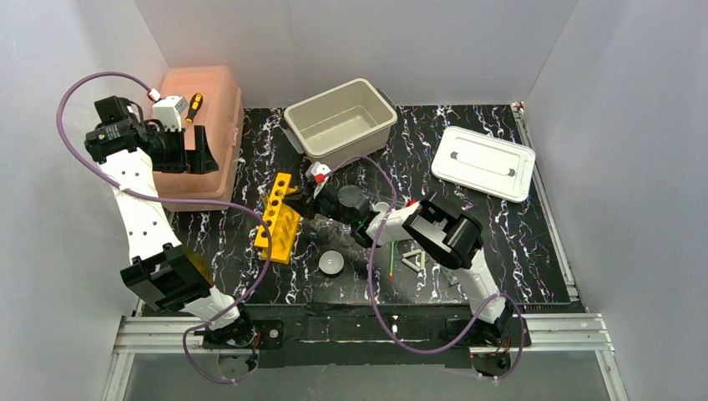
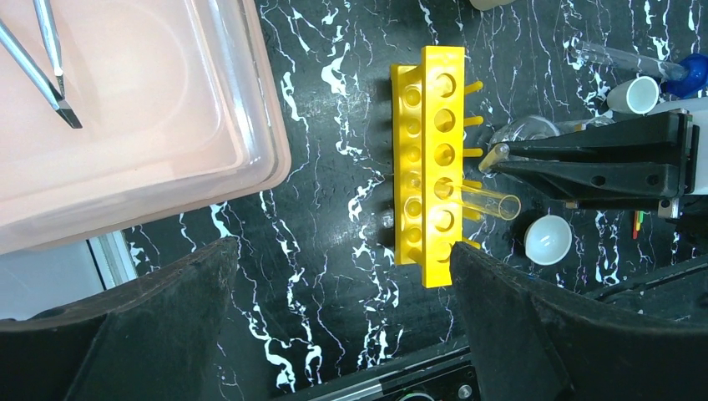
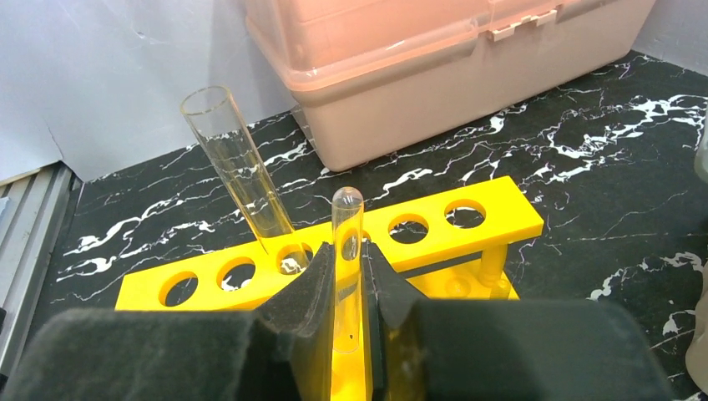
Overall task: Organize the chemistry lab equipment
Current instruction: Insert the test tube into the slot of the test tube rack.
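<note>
Two glass tubes here: the tilted tube (image 3: 242, 175) sits in a hole of the yellow rack (image 3: 493, 221), and the second tube (image 3: 346, 225) is pinched in the right gripper (image 3: 346, 263), just beside that rack. The left gripper (image 2: 341, 251) hangs wide open over the counter (image 2: 334, 125), near the pink box (image 2: 125, 125).

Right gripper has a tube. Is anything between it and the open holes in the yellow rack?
Nothing visible blocks it. The held tube in the right gripper is right at the yellow rack, with empty holes just beyond. The seated tube leans in the neighbouring hole, close beside but not in the path.
</note>
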Robot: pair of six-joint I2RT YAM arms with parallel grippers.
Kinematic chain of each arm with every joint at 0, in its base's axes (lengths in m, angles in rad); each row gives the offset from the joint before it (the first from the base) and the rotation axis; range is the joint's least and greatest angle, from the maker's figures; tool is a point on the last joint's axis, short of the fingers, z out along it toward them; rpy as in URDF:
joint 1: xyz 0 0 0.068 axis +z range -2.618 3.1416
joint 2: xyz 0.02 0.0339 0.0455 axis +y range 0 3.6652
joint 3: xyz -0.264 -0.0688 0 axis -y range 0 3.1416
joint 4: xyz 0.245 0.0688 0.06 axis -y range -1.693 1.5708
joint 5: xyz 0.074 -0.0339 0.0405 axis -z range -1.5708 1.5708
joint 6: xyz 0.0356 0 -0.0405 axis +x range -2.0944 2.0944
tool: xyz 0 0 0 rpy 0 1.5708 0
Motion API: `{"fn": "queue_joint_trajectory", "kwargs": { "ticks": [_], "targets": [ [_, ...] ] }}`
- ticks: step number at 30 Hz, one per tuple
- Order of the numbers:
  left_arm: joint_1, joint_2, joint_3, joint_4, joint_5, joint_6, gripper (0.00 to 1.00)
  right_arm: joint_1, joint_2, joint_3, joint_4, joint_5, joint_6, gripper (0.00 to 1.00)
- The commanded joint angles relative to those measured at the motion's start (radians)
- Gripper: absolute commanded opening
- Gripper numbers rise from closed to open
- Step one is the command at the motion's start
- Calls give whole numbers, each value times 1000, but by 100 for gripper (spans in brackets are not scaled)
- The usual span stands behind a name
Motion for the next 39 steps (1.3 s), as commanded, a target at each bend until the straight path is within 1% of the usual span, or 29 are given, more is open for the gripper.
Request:
{"fn": "queue_joint_trajectory", "kwargs": {
  "ticks": [1, 31, 39],
  "targets": [
    [1, -12, 11, -27, 2, 14, 99, 4, 10, -7, 75, 7, -14, 1],
    [1, -12, 6, -27, -6, 18, 99, 3, 48, -47, 126, 7, -19, 1],
    [1, -16, 2, -27, -7, 21, 99, 2, 8, -46, 224, 57, -13, 1]
  ]
}}
